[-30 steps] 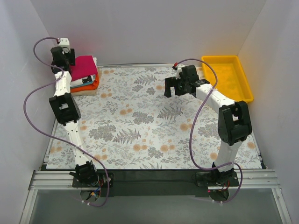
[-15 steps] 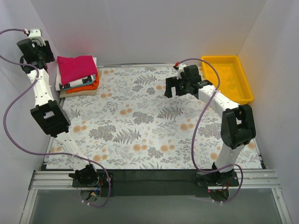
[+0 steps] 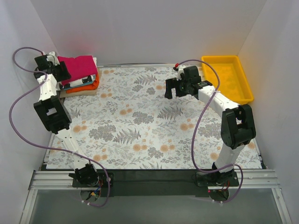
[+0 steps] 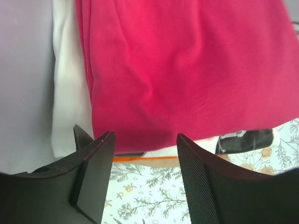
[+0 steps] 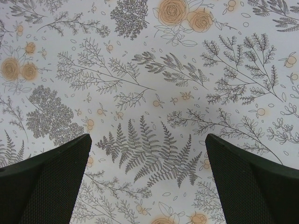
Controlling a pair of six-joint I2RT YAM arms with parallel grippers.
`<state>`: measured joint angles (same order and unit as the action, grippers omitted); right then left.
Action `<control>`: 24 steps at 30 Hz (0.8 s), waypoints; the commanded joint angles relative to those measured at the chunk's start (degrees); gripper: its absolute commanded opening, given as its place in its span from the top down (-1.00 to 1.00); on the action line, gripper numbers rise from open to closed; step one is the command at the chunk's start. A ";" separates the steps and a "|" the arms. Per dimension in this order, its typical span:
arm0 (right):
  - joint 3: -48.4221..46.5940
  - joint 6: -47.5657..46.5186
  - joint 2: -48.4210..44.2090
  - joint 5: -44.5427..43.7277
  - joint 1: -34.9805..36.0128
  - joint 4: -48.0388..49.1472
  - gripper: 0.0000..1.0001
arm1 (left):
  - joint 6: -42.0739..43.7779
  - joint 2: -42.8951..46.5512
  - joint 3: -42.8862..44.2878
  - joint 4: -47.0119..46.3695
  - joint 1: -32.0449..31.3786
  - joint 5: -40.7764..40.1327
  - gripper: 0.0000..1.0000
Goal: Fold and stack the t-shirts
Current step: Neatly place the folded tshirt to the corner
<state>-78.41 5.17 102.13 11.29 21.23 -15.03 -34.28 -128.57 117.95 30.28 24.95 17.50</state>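
Since half a second ago the left gripper (image 3: 63,73) has swung back in from the left wall to the near left edge of the pile, while the right arm has barely shifted. Topmost on that pile, in the far left corner of the worktop (image 3: 140,126), lies the magenta-red t-shirt (image 3: 79,66), folded into a rough rectangle. In the left wrist view its cloth (image 4: 187,70) shows a fine soft knit with a few shallow creases and a layered fold along its left side. Under it a white t-shirt (image 4: 70,107) juts out to the left and along the near edge, where a patch of black print shows, too little of it to read. Below that runs a thin strip of the orange t-shirt (image 4: 140,159), which bulges out at the pile's right side in the top view (image 3: 91,85). The left gripper's (image 4: 145,140) dark textured jaws stand apart over the pile's near edge with nothing clamped between them. Mid-worktop, the right gripper (image 3: 172,91) hangs over the grey fern and peach rose print, its jaws (image 5: 147,137) spread wide and empty. At the far right corner sits a yellow plastic tray (image 3: 243,95), rectangular with a raised rim.
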 commanded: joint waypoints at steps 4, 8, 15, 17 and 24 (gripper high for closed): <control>0.01 -0.51 -0.96 0.58 0.03 0.61 -0.97 | -3.42 2.28 -2.28 -0.04 0.19 -1.76 0.01; 0.01 -0.51 -0.79 0.31 0.03 0.44 -0.97 | -4.47 0.70 -1.68 -0.49 0.10 -1.94 0.18; -0.16 -0.51 -0.44 0.23 -0.05 0.44 -0.97 | -4.92 -1.06 1.48 -0.93 0.10 -4.49 0.61; -0.16 -0.51 -0.35 0.05 0.03 0.44 -0.97 | -4.74 -1.94 2.28 -0.58 0.19 -5.10 0.74; 0.01 -0.60 -0.53 -0.04 0.04 0.26 -0.97 | -4.04 -1.68 4.74 -0.23 0.80 -5.90 1.00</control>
<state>-78.41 5.15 102.15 11.27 21.23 -15.03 -38.81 -131.81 119.66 30.02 25.08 12.49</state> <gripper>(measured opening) 0.984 0.014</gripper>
